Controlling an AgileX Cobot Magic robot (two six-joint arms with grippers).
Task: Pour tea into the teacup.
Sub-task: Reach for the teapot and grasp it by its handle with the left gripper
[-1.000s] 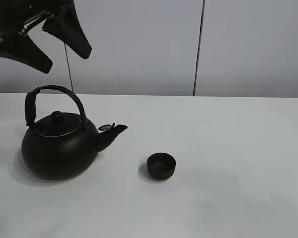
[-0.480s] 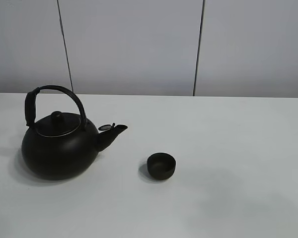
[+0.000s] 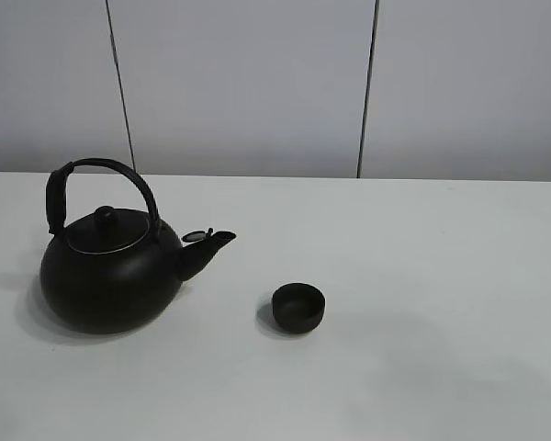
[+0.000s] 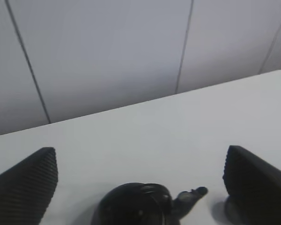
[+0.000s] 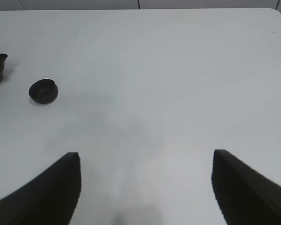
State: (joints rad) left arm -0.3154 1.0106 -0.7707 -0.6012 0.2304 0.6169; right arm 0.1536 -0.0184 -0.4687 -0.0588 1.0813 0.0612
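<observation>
The teacup [image 3: 298, 307] is a small dark handleless bowl standing upright on the white table, to the right of the kettle's spout. The black kettle [image 3: 110, 268] with an arched handle stands at the left, spout pointing right. Neither gripper shows in the exterior view. In the left wrist view my left gripper [image 4: 139, 161] is open and empty, high above the kettle [image 4: 133, 205]. In the right wrist view my right gripper [image 5: 145, 161] is open and empty, well away from the teacup [image 5: 43, 90] and above bare table.
The white table [image 3: 441, 276] stretches to the right of the teacup. A grey panelled wall [image 3: 257, 83] stands behind it. The table's far right corner [image 5: 276, 11] shows in the right wrist view.
My left gripper, seen open at the upper left of the exterior view one second ago, has moved up out of that view. The kettle and the teacup have not moved.
</observation>
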